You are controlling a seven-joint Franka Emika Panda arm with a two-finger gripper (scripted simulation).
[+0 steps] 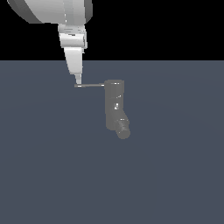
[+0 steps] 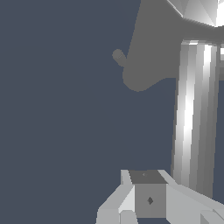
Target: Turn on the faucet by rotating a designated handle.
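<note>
The dark grey faucet (image 1: 114,103) stands upright in the middle of the exterior view, its short angled spout (image 1: 123,130) pointing down and toward the camera. The thin grey handle (image 1: 90,85) sticks out from the body's top toward the exterior view's left. My gripper (image 1: 78,80) comes down from above, and its narrow tip touches the handle's outer end. The fingers look closed together and hold nothing. In the wrist view the handle (image 2: 194,118) is a bright, close rod beside my gripper (image 2: 146,194). The faucet body (image 2: 153,43) shows beyond them.
A flat blue-grey floor (image 1: 175,175) surrounds the faucet. The white arm (image 1: 57,11) enters from the upper part of the exterior view's left.
</note>
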